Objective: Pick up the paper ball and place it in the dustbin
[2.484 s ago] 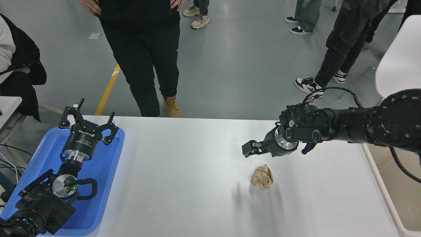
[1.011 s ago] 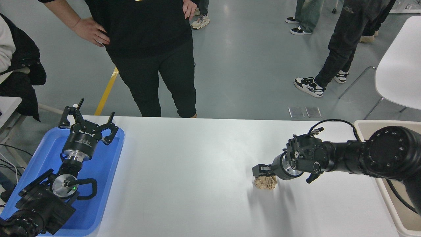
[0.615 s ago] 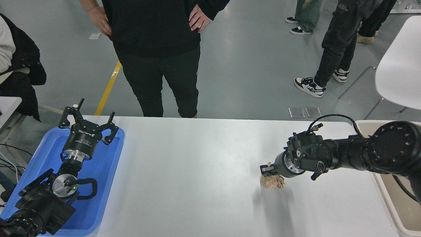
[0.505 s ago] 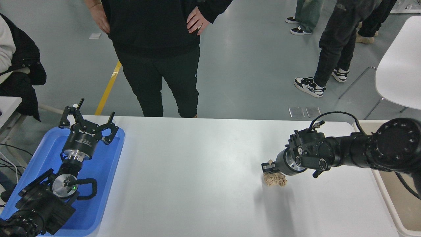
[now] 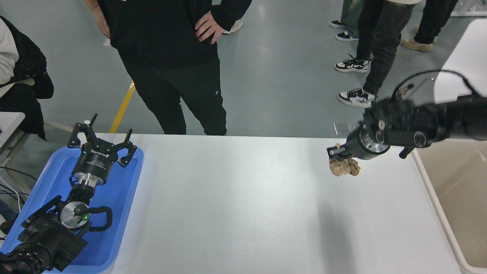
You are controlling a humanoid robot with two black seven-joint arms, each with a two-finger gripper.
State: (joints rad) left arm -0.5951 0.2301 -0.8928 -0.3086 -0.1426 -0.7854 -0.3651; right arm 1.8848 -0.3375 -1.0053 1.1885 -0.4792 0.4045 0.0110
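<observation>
One ball (image 5: 344, 167) pinched in right end effector (image 5: 336, 153), airborne; carry right, fully past dustbin (image 5: 433, 198) rim before releasing.

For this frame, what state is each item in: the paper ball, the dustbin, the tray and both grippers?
Paper ball: crumpled, held off the table.
Right gripper: shut on the paper ball, above the white table.
Dustbin: open, nothing visible inside.
Blue tray: flat on the table.
Left gripper: open, parked over the tray.
</observation>
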